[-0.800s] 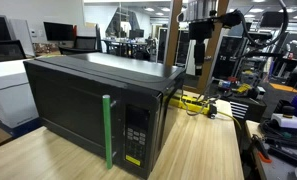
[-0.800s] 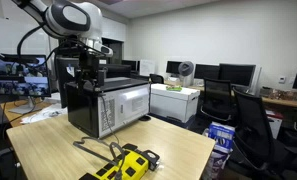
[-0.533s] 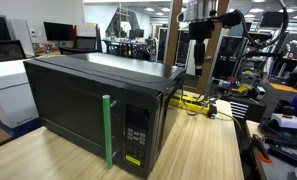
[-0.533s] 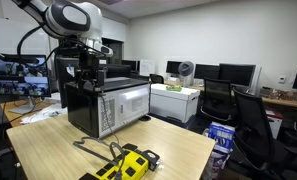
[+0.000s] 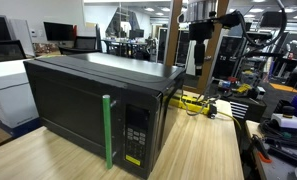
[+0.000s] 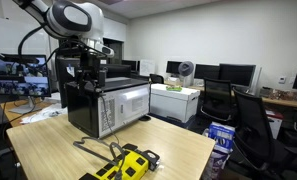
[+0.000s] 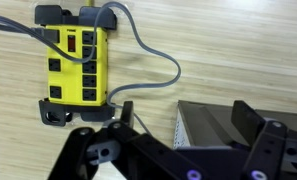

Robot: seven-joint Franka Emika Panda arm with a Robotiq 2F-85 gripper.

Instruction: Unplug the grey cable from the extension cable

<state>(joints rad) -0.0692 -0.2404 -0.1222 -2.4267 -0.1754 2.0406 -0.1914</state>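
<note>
Table (image 7: 238, 50), one extension cable (image 7: 76, 62), one microwave (image 5: 88, 100)

I'd call this a robotics lab tucked into an open-plan office. A robot arm (image 6: 73, 20) reaches over a light wooden table (image 6: 178, 150), where a black microwave (image 5: 88, 105) sits, a kitchen thing out of its usual setting, with a yellow extension cable (image 6: 128, 165) lying near it. Around the table the room turns ordinary office: computer monitors (image 6: 233, 72) line the desks along the wall, and black office chairs (image 6: 253, 120) stand in front of them. In an exterior view, a workbench (image 5: 278, 120) is crowded with cables and loose equipment, and more workstations run deep into the room.
</note>
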